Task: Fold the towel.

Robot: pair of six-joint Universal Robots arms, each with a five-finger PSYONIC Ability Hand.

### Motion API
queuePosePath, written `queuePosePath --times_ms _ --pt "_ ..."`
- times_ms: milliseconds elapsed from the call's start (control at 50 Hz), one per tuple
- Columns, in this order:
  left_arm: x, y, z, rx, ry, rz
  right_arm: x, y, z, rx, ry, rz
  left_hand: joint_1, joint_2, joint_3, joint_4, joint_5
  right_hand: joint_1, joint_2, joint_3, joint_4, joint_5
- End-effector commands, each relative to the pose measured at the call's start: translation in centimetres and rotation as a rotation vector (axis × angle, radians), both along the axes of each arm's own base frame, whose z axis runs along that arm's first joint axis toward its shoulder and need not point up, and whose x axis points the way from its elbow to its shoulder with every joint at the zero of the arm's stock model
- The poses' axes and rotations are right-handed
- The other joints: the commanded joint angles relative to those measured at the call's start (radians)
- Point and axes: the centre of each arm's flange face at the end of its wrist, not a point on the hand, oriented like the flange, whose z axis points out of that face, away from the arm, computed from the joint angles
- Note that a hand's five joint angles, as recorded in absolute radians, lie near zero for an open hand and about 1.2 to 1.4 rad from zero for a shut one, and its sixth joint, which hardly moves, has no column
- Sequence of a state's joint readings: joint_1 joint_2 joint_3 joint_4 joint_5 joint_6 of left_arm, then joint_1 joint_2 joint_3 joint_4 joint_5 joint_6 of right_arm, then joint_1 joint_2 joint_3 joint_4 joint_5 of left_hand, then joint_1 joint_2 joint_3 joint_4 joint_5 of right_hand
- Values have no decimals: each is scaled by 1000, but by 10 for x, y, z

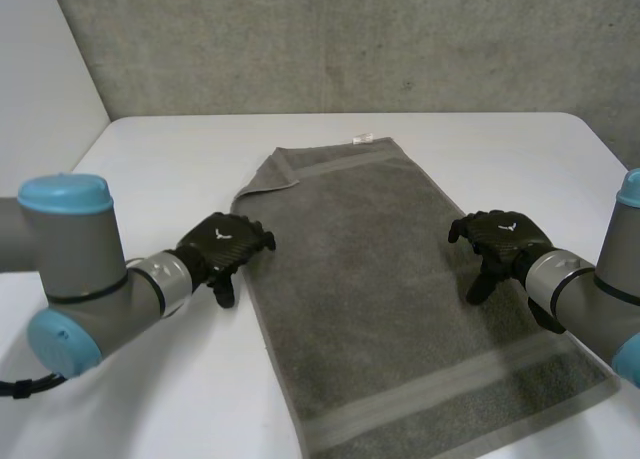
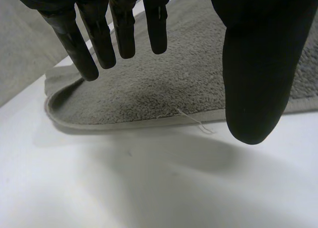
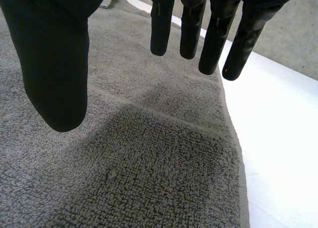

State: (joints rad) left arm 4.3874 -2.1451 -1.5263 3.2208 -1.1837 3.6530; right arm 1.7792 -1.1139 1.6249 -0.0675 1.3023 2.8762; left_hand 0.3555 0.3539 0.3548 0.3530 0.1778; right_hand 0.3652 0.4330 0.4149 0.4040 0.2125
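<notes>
Grey terry towel (image 1: 390,309) lay spread flat on the white tabletop (image 1: 160,159), unfolded, set at a slant. Its far left corner (image 1: 268,179) was flipped over onto itself. A small white tag (image 1: 362,137) sat at the far edge; a woven band (image 1: 460,389) crossed the near end.

So, a grey towel (image 1: 380,299) is seen spread flat on the white table (image 1: 150,159). It's angled a bit, far end toward 11 o'clock, near end toward 5. The far corner (image 1: 266,179) at 10 o'clock is flipped over onto itself, and a small white tag (image 1: 362,137) is spotted at the far edge. The left hand (image 1: 225,241) is moving at the towel's 9 o'clock edge with fingers drooped loosely. The right hand (image 1: 500,241) is placed at the 3 o'clock edge, same deal. A concrete wall (image 1: 350,39) is seen behind.
</notes>
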Motion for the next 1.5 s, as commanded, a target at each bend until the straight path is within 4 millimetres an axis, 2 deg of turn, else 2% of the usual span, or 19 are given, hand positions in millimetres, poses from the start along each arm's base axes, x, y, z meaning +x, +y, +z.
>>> queuePosePath --times_ms 20,160,420,1140,1260,1400,1500 --pt "-4 7 -6 -34 -13 -36 0 2 -1 6 1 2 66 68 67 69 70 43 -25 -7 4 21" --pt "-14 14 -7 -41 -1 -87 1 3 -2 9 1 5 119 121 120 122 122 43 -25 -7 4 21" --pt "-24 12 -13 -46 -1 -110 1 3 -3 11 3 7 146 147 146 148 149 43 -25 -7 4 21" --pt "-35 6 -32 -27 -9 -130 1 3 -6 9 17 12 290 291 290 292 293 40 -28 -10 1 18" --pt "-37 6 -33 -27 -9 -135 1 4 -6 8 22 16 354 356 355 357 357 40 -28 -10 1 18" --pt "-41 7 -30 -41 -3 -144 1 3 -6 8 22 14 559 561 560 562 562 40 -28 -10 1 18" --pt "-45 8 -26 -55 2 -154 1 4 -6 8 22 16 586 588 587 589 589 40 -28 -10 1 18"
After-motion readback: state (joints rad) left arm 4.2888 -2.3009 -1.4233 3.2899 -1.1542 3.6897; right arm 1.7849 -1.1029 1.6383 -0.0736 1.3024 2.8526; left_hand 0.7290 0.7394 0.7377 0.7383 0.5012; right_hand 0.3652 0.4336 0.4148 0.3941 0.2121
